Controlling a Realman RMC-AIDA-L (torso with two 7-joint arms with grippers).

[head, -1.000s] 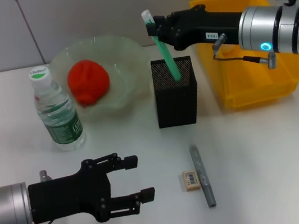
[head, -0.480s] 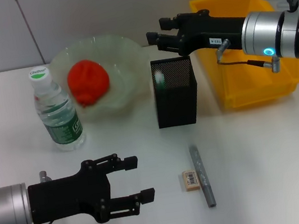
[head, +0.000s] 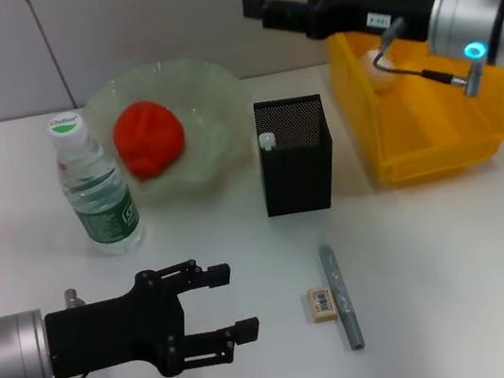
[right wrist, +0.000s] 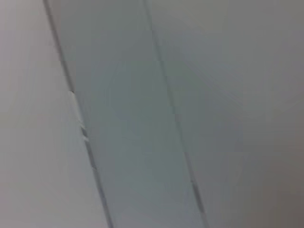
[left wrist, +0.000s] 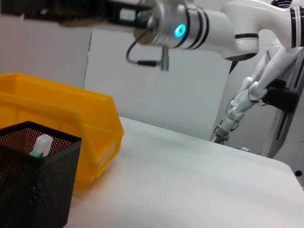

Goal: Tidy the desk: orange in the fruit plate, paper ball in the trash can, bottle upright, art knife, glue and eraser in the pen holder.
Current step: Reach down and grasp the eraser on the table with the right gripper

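The orange [head: 149, 137] sits in the fruit plate [head: 217, 89], the bottle [head: 95, 187] stands upright, and a stick [head: 267, 140] is in the pen holder [head: 297, 172]. The eraser [head: 322, 303] and a grey tool [head: 340, 296] lie loose at lower centre. The right gripper [head: 265, 2], upper right, and the left gripper [head: 227, 300], lower left, are both spread and empty.

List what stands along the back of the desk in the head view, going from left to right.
Bottle → orange sitting in the fruit plate → pen holder with a white-tipped thing poking up inside → trash can. The right pincer hangs open above, between pen holder and trash can.

You have the orange [head: 149, 138] in the fruit plate [head: 207, 86], bottle [head: 96, 188] to its left, pen holder [head: 295, 155] right, trash can [head: 435, 136] farther right, eraser [head: 321, 304] in front.
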